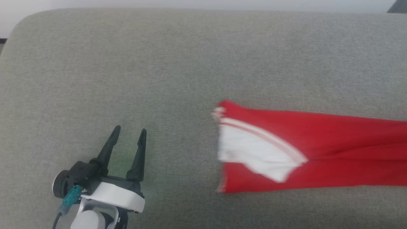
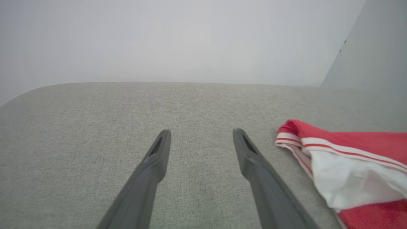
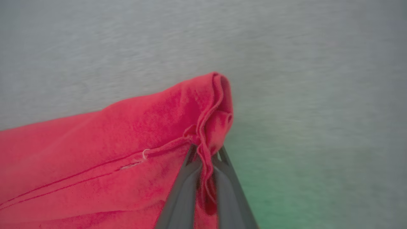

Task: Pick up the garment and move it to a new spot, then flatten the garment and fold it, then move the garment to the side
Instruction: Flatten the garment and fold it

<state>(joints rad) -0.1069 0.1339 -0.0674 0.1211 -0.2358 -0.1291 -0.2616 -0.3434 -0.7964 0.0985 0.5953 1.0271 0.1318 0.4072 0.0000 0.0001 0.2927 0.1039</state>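
Garment (image 1: 334, 140) lies drawn into a long band across the right half of the grey cushion (image 1: 159, 63), its white sleeve (image 1: 254, 152) at the free end and the rest running off the head view's right edge, seemingly because it has already been folded lengthwise. Right gripper (image 3: 206, 150) is pinched tight on that folded edge, likely to carry the cloth to its new spot. Left gripper (image 1: 130, 128) hovers with fingers apart and empty, well left of the sleeve, probably kept clear until the cloth needs a second hold.
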